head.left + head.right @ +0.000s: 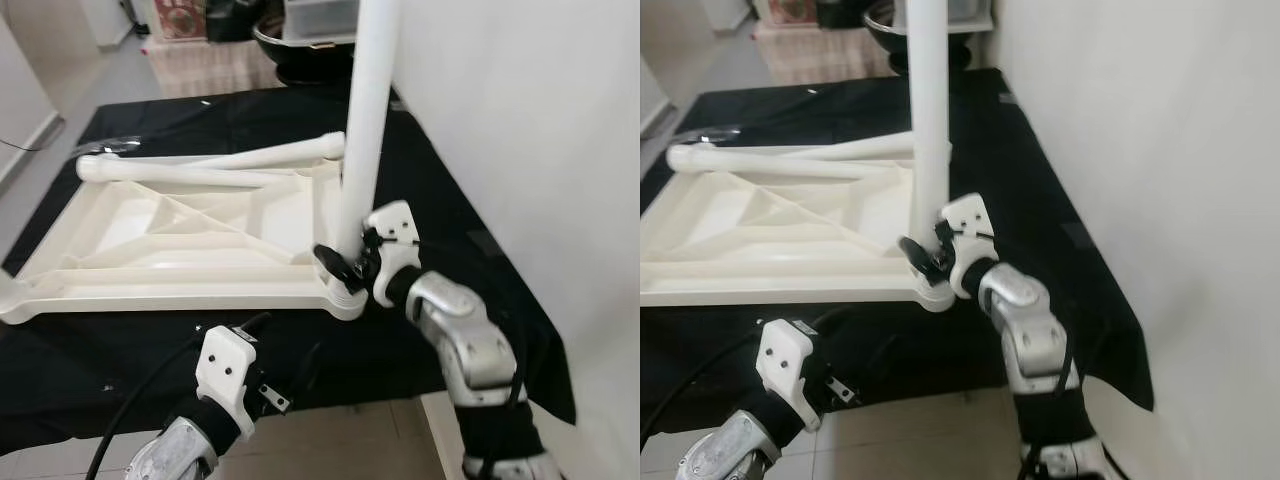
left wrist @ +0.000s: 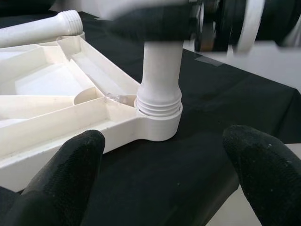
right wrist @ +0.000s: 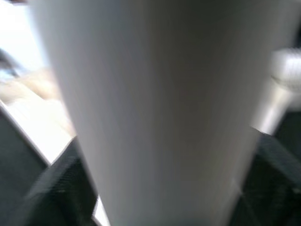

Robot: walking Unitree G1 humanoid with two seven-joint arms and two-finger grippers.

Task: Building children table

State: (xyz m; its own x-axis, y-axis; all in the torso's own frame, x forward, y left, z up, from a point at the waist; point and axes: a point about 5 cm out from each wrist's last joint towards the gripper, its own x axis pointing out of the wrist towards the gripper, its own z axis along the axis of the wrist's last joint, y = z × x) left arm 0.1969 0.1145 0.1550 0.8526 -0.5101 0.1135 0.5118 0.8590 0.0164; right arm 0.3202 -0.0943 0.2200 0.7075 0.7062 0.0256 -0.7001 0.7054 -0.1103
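A white plastic tabletop (image 1: pixel 150 230) lies upside down on a black-covered table (image 1: pixel 480 260). One white leg (image 1: pixel 365 130) stands upright in the near right corner socket (image 2: pixel 157 120), its threads partly showing above the socket rim. My right gripper (image 1: pixel 345 262) is shut on this leg just above the socket; the right wrist view has the leg (image 3: pixel 155 103) blurred between the fingers (image 3: pixel 277 169). My left gripper (image 2: pixel 167 155) hovers open at the table's front edge, facing the socket and holding nothing. Two loose legs (image 1: pixel 200 172) lie across the tabletop's far side.
A white wall (image 1: pixel 520 120) runs close along the right side of the table. A black round pot (image 1: pixel 300 50) and a clear box stand behind the table. Tiled floor (image 1: pixel 340 440) lies below the front edge, where a black cable (image 1: pixel 130 410) hangs by my left arm.
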